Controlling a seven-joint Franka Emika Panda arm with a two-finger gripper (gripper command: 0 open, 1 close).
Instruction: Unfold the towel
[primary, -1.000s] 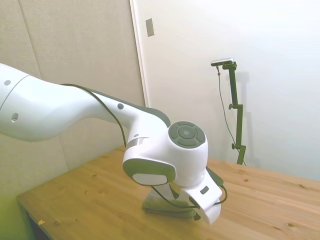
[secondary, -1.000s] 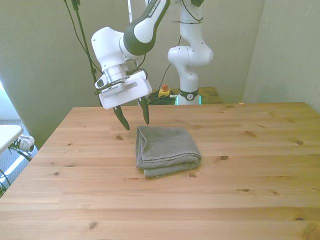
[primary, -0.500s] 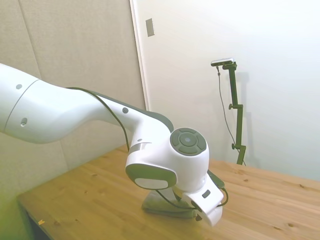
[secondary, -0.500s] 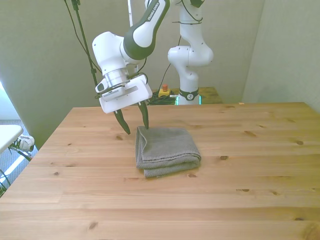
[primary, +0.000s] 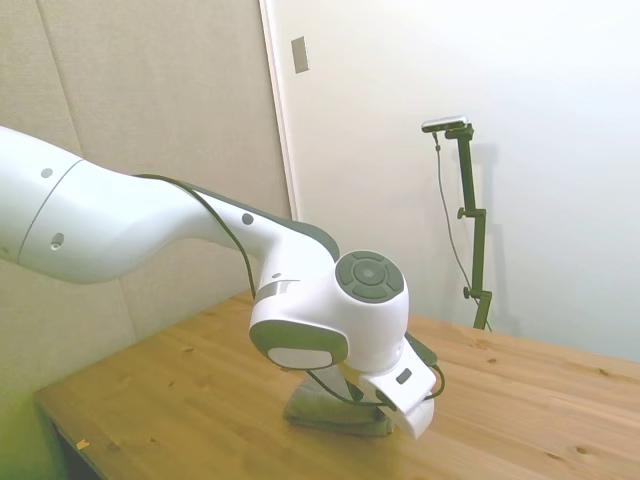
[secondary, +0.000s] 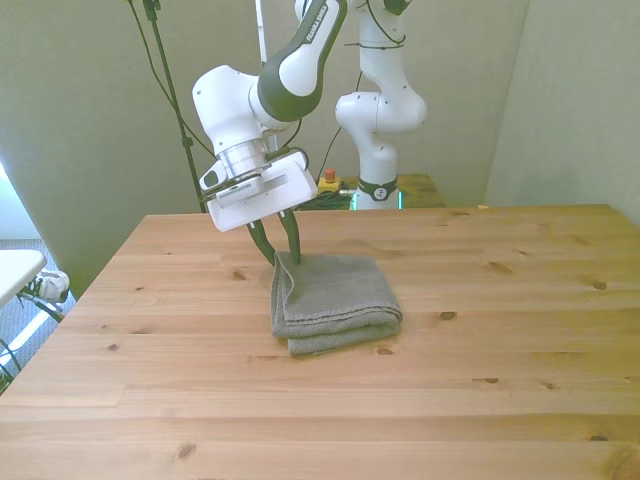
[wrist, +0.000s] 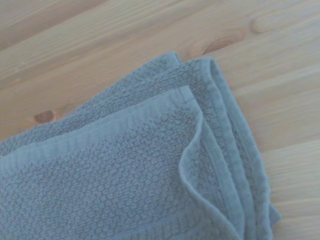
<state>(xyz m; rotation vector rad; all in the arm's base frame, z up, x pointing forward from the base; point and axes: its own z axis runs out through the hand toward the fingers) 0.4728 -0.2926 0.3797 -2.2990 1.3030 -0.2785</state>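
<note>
Presently the soft, plain grey terry-cloth towel (secondary: 333, 302) lies folded in several layers on the light wooden bench (secondary: 480, 400), directly below the pincer (secondary: 279, 249) and spreading away from it toward the front view's right. The pincer, mounted on the white robot arm (secondary: 285, 70), has its two dark fingers narrowly parted, and it holds nothing. Its tips stand at the towel's nearest corner, at or just above the cloth; contact cannot be confirmed.

The wrist view shows another corner of the towel closely: stacked hemmed edges (wrist: 225, 125) lie one over another, and the topmost layer curls up slightly at its edge.

Assessment of handling: the fabric appears thick, limp and light, with a rough pile that should resist slipping. It will drape and drag rather than hold shape. The best hold is judged to be the top layer's hem alone at the corner by the tips. Pinching deeper risks taking all layers together and lifting the towel still folded.
</note>
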